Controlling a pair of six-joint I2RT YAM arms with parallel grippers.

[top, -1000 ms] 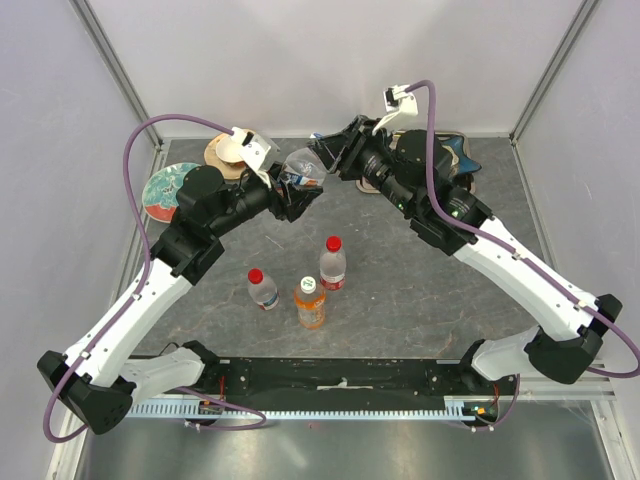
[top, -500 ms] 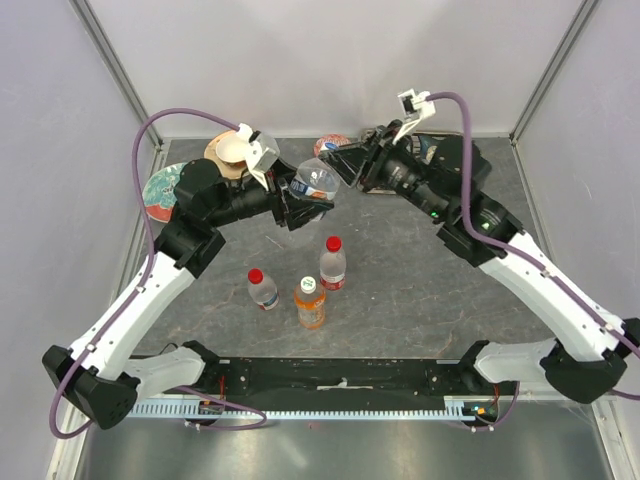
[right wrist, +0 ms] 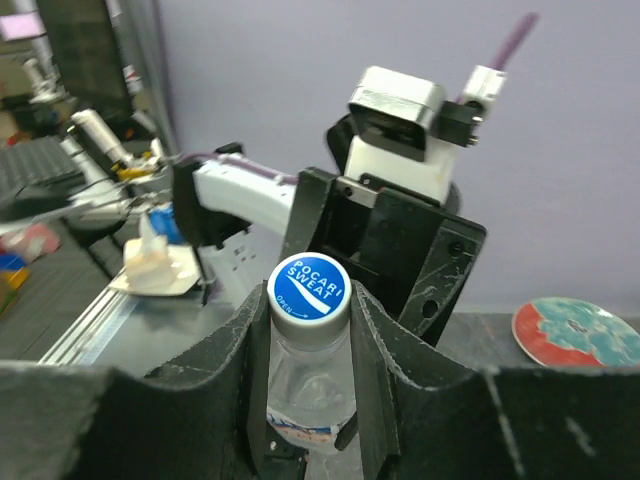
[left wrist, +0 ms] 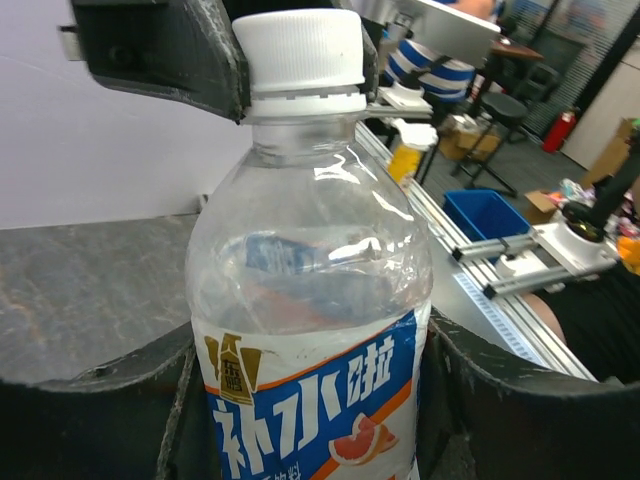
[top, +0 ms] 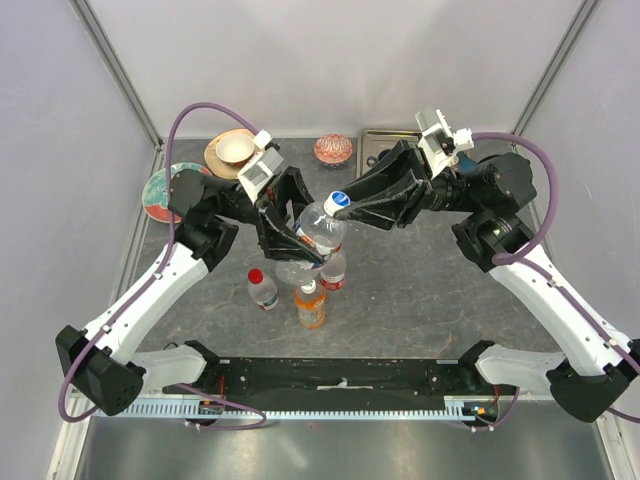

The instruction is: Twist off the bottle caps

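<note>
My left gripper (top: 300, 242) is shut on the body of a clear bottle (top: 318, 228) with a blue and white label (left wrist: 310, 400) and holds it up above the table, tilted. My right gripper (top: 347, 205) is shut on its cap (top: 338, 201). The cap is white at the side (left wrist: 300, 50) and blue on top (right wrist: 307, 288), with a dark finger on each side. On the table below stand a clear red-capped bottle (top: 262, 288), an orange bottle (top: 309, 303) and another red-capped bottle (top: 334, 268), partly hidden behind the held one.
At the back left lie a teal and red plate (top: 158, 192), also in the right wrist view (right wrist: 575, 335), and a tan dish (top: 232, 150). A red bowl (top: 333, 149) and a metal tray (top: 383, 140) sit at the back.
Both arms have come toward the near middle and risen, carrying the bottle from the back to above the standing bottles. The right gripper has closed round the cap.
</note>
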